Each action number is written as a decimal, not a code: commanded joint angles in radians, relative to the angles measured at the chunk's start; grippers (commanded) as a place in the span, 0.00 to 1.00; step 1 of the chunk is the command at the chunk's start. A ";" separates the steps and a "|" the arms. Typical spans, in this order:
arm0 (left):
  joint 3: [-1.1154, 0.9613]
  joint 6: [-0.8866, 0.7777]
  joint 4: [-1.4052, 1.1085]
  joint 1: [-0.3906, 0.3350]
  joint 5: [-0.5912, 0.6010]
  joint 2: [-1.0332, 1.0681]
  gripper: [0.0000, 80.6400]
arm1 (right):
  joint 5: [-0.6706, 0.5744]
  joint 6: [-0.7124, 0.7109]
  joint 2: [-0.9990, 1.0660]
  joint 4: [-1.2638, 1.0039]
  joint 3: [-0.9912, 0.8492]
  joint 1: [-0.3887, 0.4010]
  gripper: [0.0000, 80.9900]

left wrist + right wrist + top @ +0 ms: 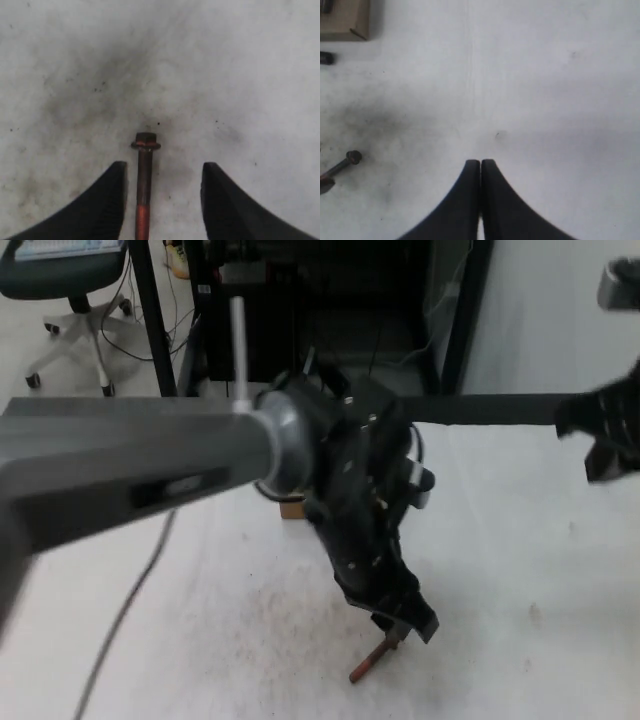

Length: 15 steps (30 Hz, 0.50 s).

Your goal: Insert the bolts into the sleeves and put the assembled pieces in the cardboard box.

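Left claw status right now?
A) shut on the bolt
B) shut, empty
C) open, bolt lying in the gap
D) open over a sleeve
C: the left wrist view shows the left claw open, with the bolt lying loose in the gap and not gripped.

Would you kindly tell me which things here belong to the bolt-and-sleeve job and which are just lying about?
Job in hand:
bolt
cardboard box
left gripper, open, the bolt between its fingers
right gripper, shut, empty

Lying about:
cable on the bench
office chair behind it
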 commanded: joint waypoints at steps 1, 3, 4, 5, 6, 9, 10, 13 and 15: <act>-0.167 0.021 0.200 -0.004 -0.060 0.099 0.54 | -0.044 -0.035 -0.046 -0.017 0.052 -0.011 0.01; -0.225 0.021 0.253 -0.004 -0.086 0.136 0.54 | -0.044 -0.039 -0.063 -0.034 0.073 -0.011 0.01; -0.244 0.021 0.267 -0.004 -0.097 0.150 0.54 | -0.044 -0.039 -0.068 -0.040 0.080 -0.011 0.01; -0.257 0.021 0.274 -0.004 -0.104 0.161 0.54 | -0.044 -0.039 -0.075 -0.052 0.086 -0.011 0.01; -0.263 0.021 0.274 -0.004 -0.110 0.170 0.54 | -0.044 -0.039 -0.079 -0.056 0.089 -0.011 0.01; -0.263 0.042 0.270 -0.004 -0.138 0.182 0.54 | -0.044 -0.039 -0.087 -0.068 0.089 -0.011 0.01; -0.257 0.063 0.270 -0.004 -0.143 0.186 0.54 | -0.044 -0.039 -0.089 -0.074 0.089 -0.011 0.01; -0.253 0.096 0.272 -0.006 -0.143 0.192 0.54 | -0.059 -0.039 -0.089 -0.076 0.089 -0.011 0.01; -0.253 0.096 0.272 -0.011 -0.143 0.193 0.54 | -0.071 -0.039 -0.089 -0.081 0.089 -0.011 0.01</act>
